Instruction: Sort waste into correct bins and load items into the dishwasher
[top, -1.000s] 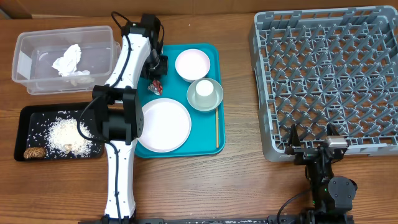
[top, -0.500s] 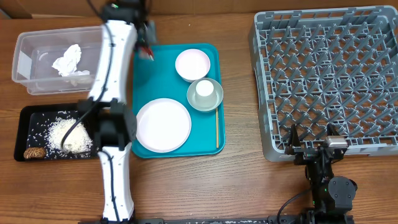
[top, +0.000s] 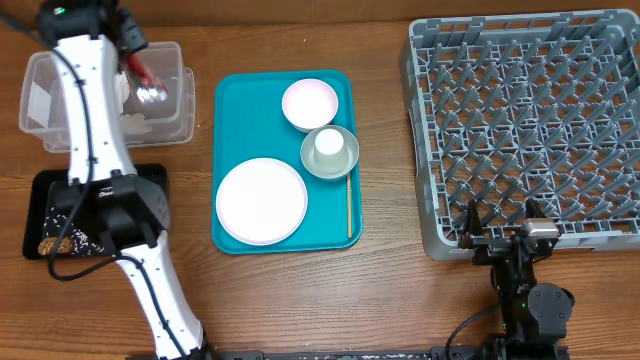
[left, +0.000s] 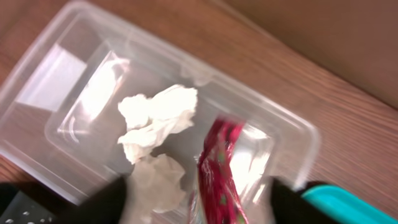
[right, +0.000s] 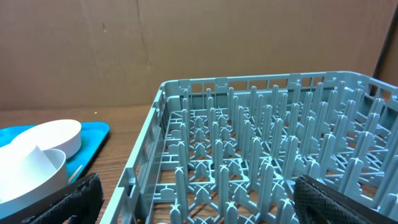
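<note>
Moved: the left gripper (top: 132, 48) had been swung off the teal tray (top: 230, 120), where it was closed on the red-brown wrapper (left: 219, 163) a second before, and was carried out past the tray's left edge to above the clear tub (top: 186, 100).
Wrapper: it was no longer seen on the teal tray; it was seen blurred over the tub's open mouth, beside the crumpled napkins (left: 155, 121) lying inside. Whether it had already landed could not be told.
Left jaws: the fingers were seen well apart in the wrist view, with the wrapper between them and apparently touched by neither; it was judged to have been let go.
Left arm pose: the arm was stretched long, away from its base, past the teal tray's left side, crossing over the black tray (top: 35, 200) and hiding most of the crumbs in it; the brown lump (top: 50, 245) was left showing.
Meaning for the task: the wrapper was judged sorted, or nearly so, and no loose waste was left on the teal tray.
Left to load: the plate (top: 262, 200), white bowl (top: 310, 103), grey bowl (top: 345, 160) with the cup (top: 328, 146) in it, and the stick (top: 349, 205) were all found on the teal tray; the dish rack (top: 530, 120), to the tray's right, was seen holding nothing.
Right gripper (top: 500, 222): it was parked at the rack's near edge, well to the right of the teal tray, its jaws spread fully and nothing held.
</note>
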